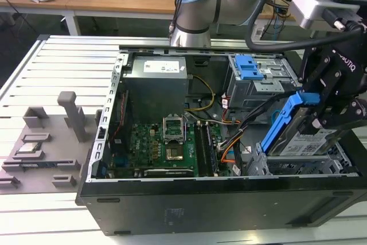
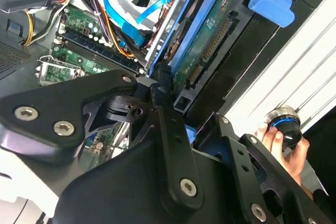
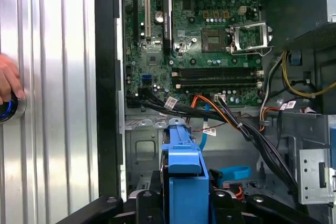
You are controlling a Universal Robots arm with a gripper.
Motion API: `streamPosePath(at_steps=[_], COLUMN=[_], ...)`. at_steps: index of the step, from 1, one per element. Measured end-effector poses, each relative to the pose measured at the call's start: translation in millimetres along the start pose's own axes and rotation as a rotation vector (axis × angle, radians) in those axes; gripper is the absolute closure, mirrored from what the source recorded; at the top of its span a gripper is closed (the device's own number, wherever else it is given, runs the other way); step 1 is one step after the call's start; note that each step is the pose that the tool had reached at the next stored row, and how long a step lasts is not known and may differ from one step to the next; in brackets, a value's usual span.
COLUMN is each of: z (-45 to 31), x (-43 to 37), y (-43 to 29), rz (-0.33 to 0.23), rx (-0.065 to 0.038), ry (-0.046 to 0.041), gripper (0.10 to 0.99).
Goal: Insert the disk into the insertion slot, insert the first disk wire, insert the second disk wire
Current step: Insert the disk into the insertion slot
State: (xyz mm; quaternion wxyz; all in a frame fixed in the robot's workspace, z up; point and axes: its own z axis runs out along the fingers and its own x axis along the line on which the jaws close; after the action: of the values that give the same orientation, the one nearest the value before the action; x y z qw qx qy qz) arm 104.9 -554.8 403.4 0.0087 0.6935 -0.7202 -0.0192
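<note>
**A:** Ribbed metal desk, open tower on it. Our hand is clamped on the disk, which sits tilted over the insertion slot just below the hand.

**B:** We'd guess it's stiff, dense and knock-sensitive. Holding the sides of the blue frame seems right to us, not the circuit board.

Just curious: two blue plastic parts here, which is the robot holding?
The blue frame around the disk, tilted at the exterior view's right; the blue latches farther back sit untouched on the grey cage.
</note>
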Motion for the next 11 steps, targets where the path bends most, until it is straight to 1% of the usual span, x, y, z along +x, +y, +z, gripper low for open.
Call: streamPosePath(at_steps=[4, 6, 11], z=[3.6, 7.1, 8.3], x=[0.0, 0.1, 0.1], y=[-0.2, -0.3, -0.3], rz=[0.0, 0.0, 0.0], rx=[0.0, 0.0, 0.0], ry=[0.0, -0.0001, 0.0003], gripper=[0.722, 0.722, 0.722])
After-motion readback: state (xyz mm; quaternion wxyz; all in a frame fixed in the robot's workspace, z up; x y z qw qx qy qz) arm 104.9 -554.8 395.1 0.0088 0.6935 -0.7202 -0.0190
